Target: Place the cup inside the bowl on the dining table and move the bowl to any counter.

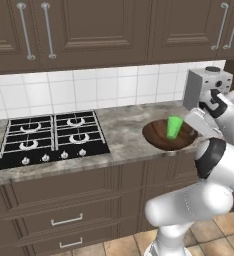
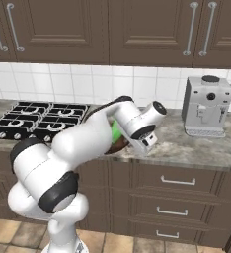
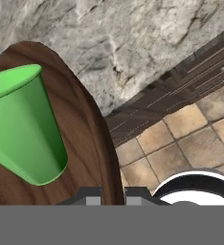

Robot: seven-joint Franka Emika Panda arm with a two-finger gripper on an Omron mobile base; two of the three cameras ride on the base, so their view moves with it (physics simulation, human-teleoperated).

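Hand view: gripper (image 3: 113,195) at bottom centre, fingers nearly together, pinching the rim of the bowl (image 3: 92,143), which runs between the two tips. Cup (image 3: 25,127) sits inside the bowl at left of frame, tilted, its base on the wood. Past the rim, tiled floor at lower right, drawer fronts across the middle, counter (image 3: 147,43) stone across the top.

Left base view: arm (image 1: 209,185) fills lower right of frame. Bowl (image 1: 161,137) right of centre, over the counter's (image 1: 121,132) front edge; can't tell if it rests on the stone or hangs just above. Cup (image 1: 174,127) stands in it. Hob (image 1: 51,137) at left. Coffee machine (image 1: 201,87) behind the bowl at right, against the tiles.

Right base view: arm (image 2: 88,143) covers most of the bowl (image 2: 118,146); a sliver of brown and green cup (image 2: 115,131) shows mid-frame. Hob (image 2: 33,118) at left, coffee machine (image 2: 206,106) at right.
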